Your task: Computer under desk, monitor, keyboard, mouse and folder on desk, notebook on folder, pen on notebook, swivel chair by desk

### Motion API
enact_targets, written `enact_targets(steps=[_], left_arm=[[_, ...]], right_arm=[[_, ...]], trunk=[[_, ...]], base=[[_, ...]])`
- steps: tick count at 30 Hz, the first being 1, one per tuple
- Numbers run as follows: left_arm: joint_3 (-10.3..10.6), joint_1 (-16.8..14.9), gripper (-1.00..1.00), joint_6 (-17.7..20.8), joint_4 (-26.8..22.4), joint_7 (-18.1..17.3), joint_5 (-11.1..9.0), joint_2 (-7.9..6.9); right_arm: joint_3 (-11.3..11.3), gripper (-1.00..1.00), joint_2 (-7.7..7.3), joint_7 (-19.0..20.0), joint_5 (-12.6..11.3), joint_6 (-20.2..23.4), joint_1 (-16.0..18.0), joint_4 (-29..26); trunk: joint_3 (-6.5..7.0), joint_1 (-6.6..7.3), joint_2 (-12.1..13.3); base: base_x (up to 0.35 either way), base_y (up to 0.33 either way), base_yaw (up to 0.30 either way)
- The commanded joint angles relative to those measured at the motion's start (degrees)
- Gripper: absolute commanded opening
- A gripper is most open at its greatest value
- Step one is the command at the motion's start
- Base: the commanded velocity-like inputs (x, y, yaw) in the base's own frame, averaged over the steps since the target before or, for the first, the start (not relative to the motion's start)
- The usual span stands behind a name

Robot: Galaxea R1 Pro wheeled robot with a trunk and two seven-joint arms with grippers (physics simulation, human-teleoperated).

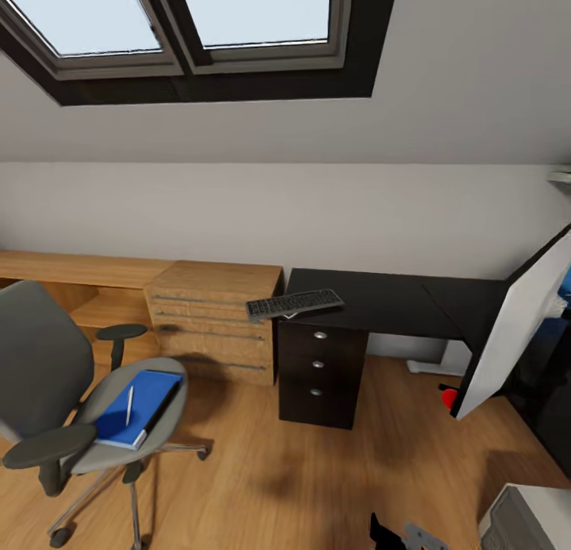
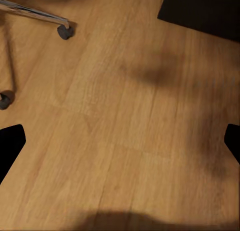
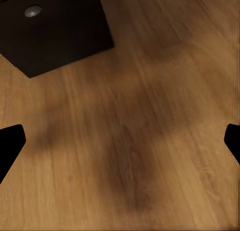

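Observation:
The swivel chair [image 1: 47, 391] stands at the left on the wood floor. On its seat lies the blue folder [image 1: 141, 411] with the pale pen [image 1: 129, 403] on top. A dark grey edge along the folder's side may be the notebook [image 1: 164, 401]. The keyboard [image 1: 295, 303] lies on the left end of the black desk [image 1: 388, 304], overhanging its left edge. At the right the monitor [image 1: 515, 328] leans with its white back towards me. The mouse is out of view. My left gripper [image 2: 120, 141] and right gripper [image 3: 120, 141] both hang open over bare floor.
A light wooden drawer cabinet [image 1: 214, 316] stands left of the black drawer pedestal [image 1: 321, 367]. The left wrist view shows a chrome chair leg with a caster [image 2: 65, 31]. A pale grey box [image 1: 523, 522] sits at my lower right. A sloped ceiling with skylights is overhead.

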State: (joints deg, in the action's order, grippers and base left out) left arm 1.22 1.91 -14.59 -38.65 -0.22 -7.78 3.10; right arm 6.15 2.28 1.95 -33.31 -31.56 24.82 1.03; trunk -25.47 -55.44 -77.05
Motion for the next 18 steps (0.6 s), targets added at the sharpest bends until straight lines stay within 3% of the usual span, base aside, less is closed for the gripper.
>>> enact_targets(steps=[1, 18], left_arm=[[0.1, 0.0, 1.00, -0.1, -0.1, 0.0, -0.6, -0.02], [0.1, 0.0, 1.00, -0.1, 0.0, 0.1, -0.6, -0.07]], right_arm=[[0.4, 1.00, 0.02, 0.2, -0.6, -0.2, 0.1, 0.1], [0.4, 1.00, 0.01, 0.2, -0.6, -0.2, 0.1, 0.1]], trunk=[[0.01, 0.00, 0.0], [0.78, 0.00, 0.0]], base=[[-0.006, -0.022, -0.223], [-0.001, -0.003, -0.240]])
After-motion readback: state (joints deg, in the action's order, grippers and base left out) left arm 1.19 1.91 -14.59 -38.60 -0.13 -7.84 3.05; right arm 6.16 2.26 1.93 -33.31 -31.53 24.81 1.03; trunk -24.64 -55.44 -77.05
